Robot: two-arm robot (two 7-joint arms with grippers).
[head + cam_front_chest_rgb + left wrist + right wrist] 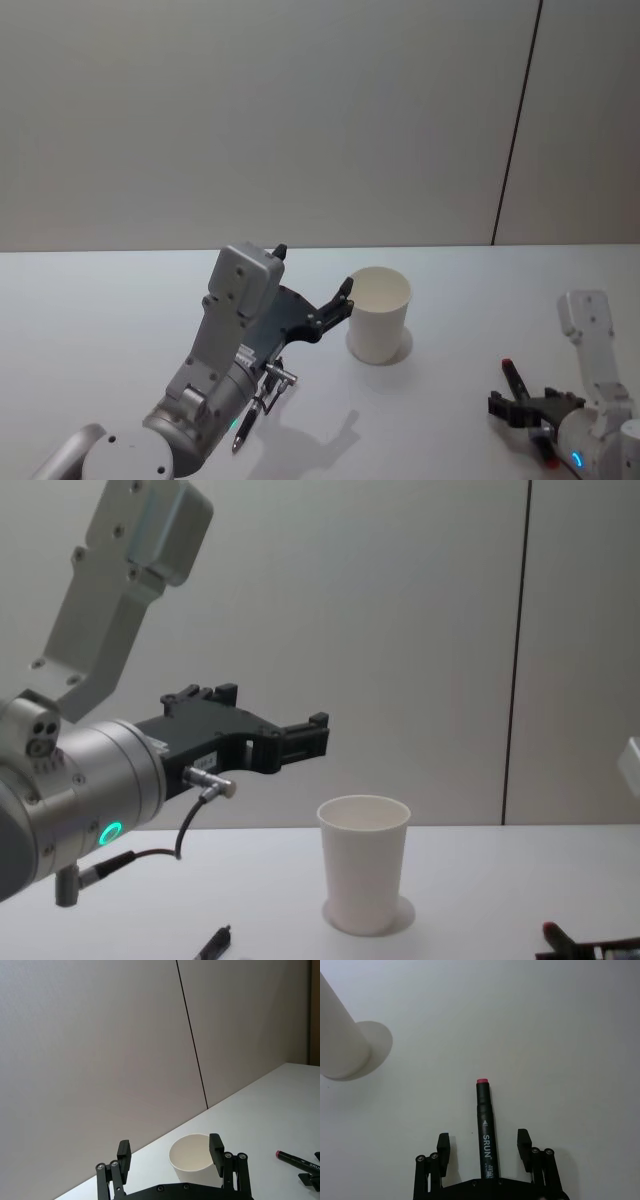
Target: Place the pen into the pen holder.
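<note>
Right tool point(483, 1138) open, astride pen point(482, 1105) flat on tabletop point(570, 1035). Left tool point(170, 1147) open, raised near pen holder point(379, 315). Pen looks light, rigid, slick-barrelled: pinch mid-barrel.

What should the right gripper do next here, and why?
Probably close the right gripper on the pen. The pen lies flat on the table between the gripper's open jaws and is not yet gripped. The pen holder stands upright to the pen's left, and the left gripper hovers open and empty near it.
</note>
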